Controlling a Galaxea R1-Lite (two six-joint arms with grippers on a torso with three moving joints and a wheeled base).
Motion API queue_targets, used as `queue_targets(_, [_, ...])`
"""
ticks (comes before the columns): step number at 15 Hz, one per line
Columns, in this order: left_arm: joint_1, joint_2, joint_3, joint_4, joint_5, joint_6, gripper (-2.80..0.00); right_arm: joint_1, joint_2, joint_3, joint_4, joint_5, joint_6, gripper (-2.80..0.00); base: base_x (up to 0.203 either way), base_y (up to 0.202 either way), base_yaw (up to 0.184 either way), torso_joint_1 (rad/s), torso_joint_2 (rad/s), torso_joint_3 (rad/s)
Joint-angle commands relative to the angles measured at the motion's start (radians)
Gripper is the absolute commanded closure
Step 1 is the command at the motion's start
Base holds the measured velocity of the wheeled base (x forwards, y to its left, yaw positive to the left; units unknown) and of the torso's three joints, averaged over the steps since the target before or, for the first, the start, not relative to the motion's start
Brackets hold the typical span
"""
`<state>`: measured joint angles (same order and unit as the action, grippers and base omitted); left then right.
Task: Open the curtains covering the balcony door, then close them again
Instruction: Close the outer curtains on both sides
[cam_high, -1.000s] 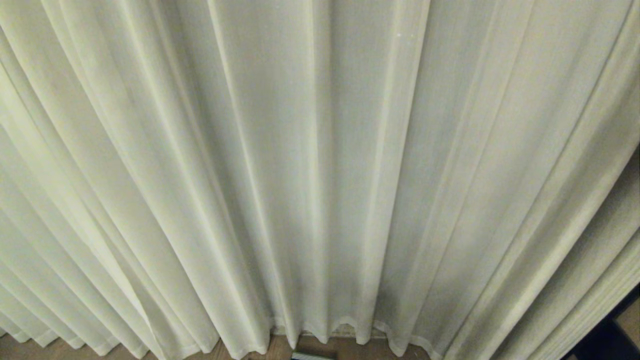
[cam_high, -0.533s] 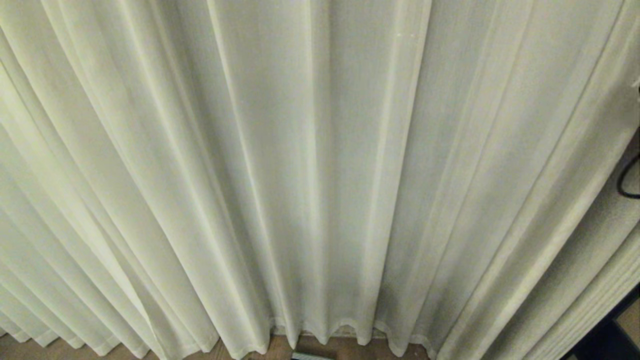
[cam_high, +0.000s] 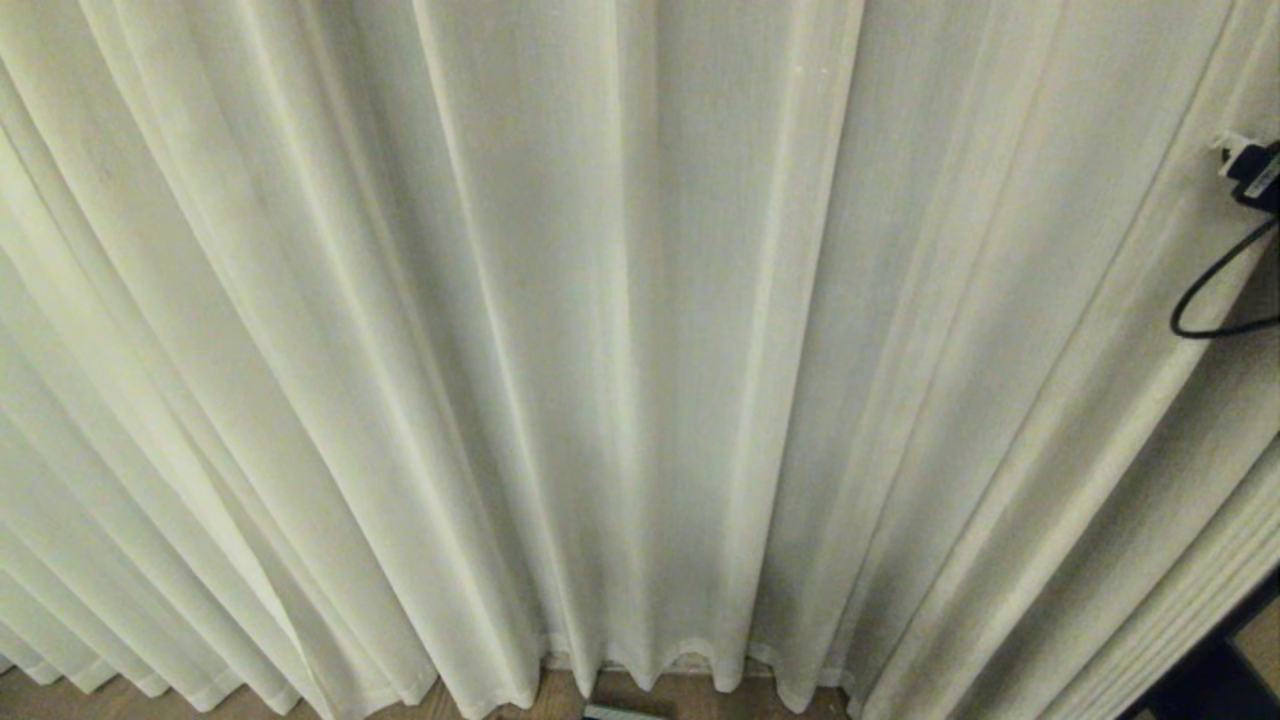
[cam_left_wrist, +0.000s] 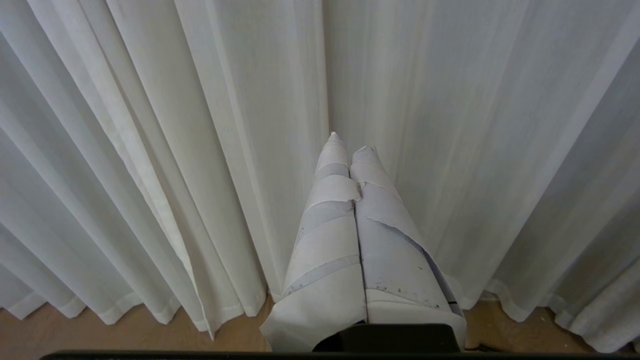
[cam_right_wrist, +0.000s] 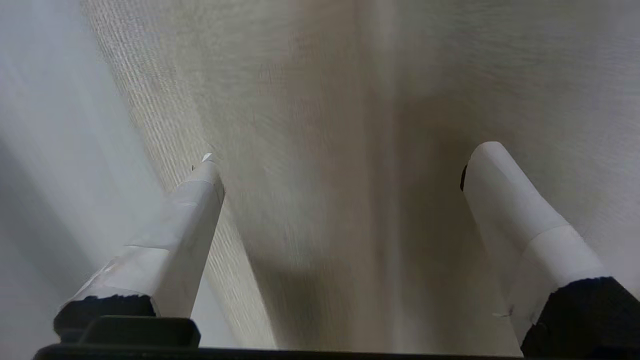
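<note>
The cream-white curtains (cam_high: 640, 330) hang closed in soft pleats and fill the head view down to their hems. The balcony door is hidden behind them. My right gripper (cam_right_wrist: 345, 160) is open, its two white-taped fingers (cam_right_wrist: 192, 210) spread wide right in front of a fold of curtain fabric (cam_right_wrist: 340, 100), with nothing gripped. Only a black part of the right arm (cam_high: 1258, 172) and its looping cable show at the head view's right edge. My left gripper (cam_left_wrist: 347, 142) is shut and empty, held level, pointing at the curtains (cam_left_wrist: 200, 125) well above their hems.
Wooden floor (cam_left_wrist: 125, 335) runs under the hems. In the head view's bottom right corner stands a dark object (cam_high: 1210, 680), and a small dark item (cam_high: 625, 712) lies on the floor at the bottom edge.
My right arm has come into the head view from the right edge, its black part and cable now showing against the curtain. The curtain folds at the right have shifted a little to the left; the rest hang as before.
</note>
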<state>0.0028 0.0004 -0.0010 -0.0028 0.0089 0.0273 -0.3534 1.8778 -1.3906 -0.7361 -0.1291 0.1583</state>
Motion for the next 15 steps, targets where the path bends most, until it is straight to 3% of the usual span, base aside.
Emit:
queue_targets(1, [0.000, 0.000, -0.001, 0.000, 0.000, 0.000, 0.00, 0.002, 0.081, -0.056, -0.009, 0.020, 0.003, -2.80, 0.000, 0.000, 0.000, 0.000, 0.00, 0.000])
queue_targets(7, [0.000, 0.000, -0.001, 0.000, 0.000, 0.000, 0.00, 0.002, 0.191, -0.195, -0.012, 0.034, 0.003, -2.80, 0.000, 0.000, 0.000, 0.000, 0.00, 0.000])
queue_targets(14, [0.000, 0.000, 0.000, 0.000, 0.000, 0.000, 0.00, 0.006, 0.222, -0.203, -0.046, 0.063, 0.001, -2.80, 0.000, 0.000, 0.000, 0.000, 0.00, 0.000])
queue_targets(15, [0.000, 0.000, 0.000, 0.000, 0.000, 0.000, 0.00, 0.015, 0.223, -0.200, -0.059, 0.063, 0.003, 0.00, 0.000, 0.000, 0.000, 0.000, 0.00, 0.000])
